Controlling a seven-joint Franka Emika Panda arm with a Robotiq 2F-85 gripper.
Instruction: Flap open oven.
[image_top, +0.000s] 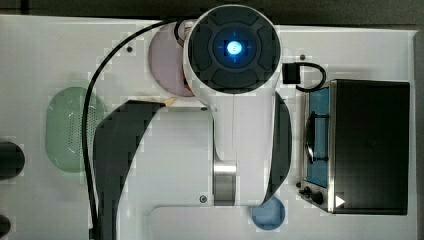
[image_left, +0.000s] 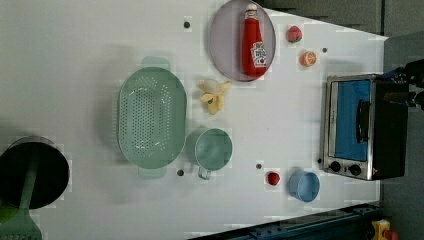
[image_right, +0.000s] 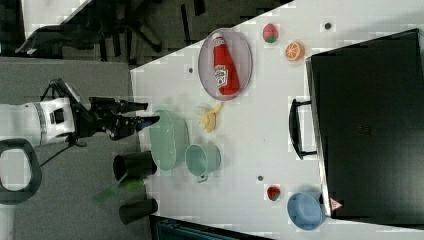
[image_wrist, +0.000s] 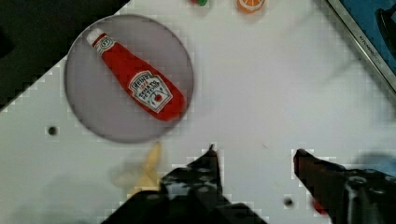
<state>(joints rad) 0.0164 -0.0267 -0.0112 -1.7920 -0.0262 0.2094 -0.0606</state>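
On the white table: many things lay about, with the oven near one edge.
Oven: the big boxy toaster oven with a black top, silver front and blue glass door sat at the left view's right side, near a table corner.
Door: it was shut, flat against the front, and its black bar handle ran along the oven's long side.
Facing: in the top view the glass front pointed to the top view's left, toward the white arm.
Knobs: small black knobs sat at one end of the front.
Gripper: the black gripper hung over bare table, well apart from the oven.
Fingers: they were spread apart with nothing between them.
Neighbours: a small blue bowl sat just beside the knob end, and a red ketchup bottle lay on a round grey plate.
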